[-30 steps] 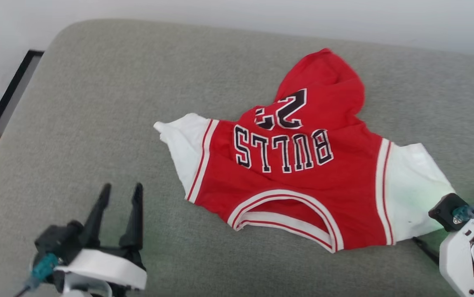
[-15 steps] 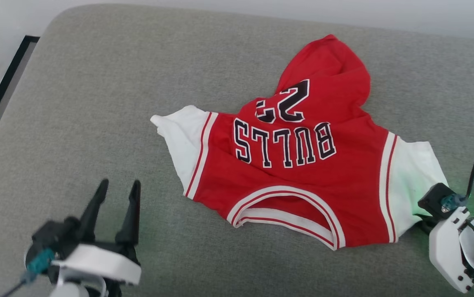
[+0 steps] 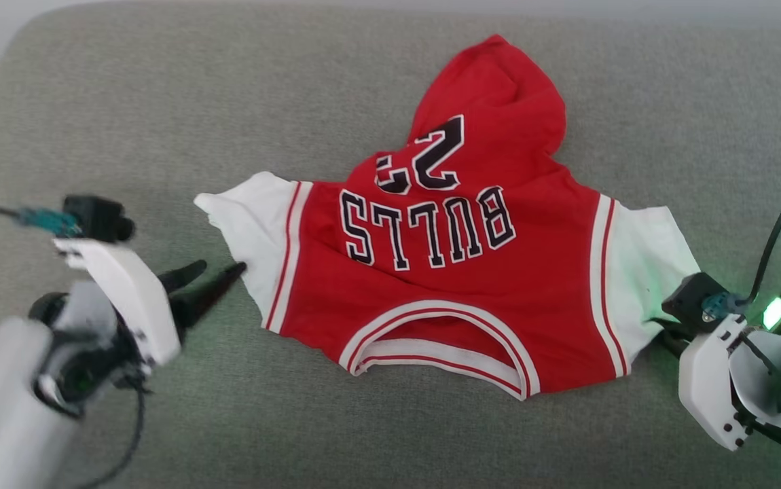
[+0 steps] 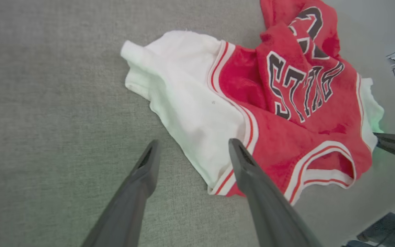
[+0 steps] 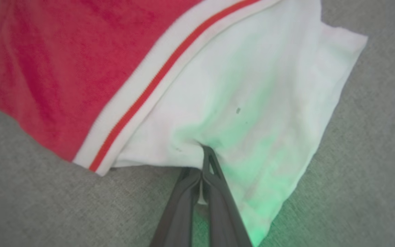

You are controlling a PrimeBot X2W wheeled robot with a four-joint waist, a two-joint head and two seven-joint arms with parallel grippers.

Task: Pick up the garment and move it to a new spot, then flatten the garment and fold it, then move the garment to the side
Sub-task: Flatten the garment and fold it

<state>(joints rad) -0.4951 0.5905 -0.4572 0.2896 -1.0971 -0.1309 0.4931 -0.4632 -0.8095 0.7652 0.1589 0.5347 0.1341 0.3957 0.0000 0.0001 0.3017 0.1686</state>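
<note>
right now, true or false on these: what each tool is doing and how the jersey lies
1. The right tool is shut on a white sleeve of the jersey. True.
2. The left tool is clamped on the jersey. False: it is open and holds nothing.
3. The jersey lies on a grey fabric cushion. True.
4. The jersey is neatly folded. False: it is spread out and rumpled, with its far end bunched up.
</note>
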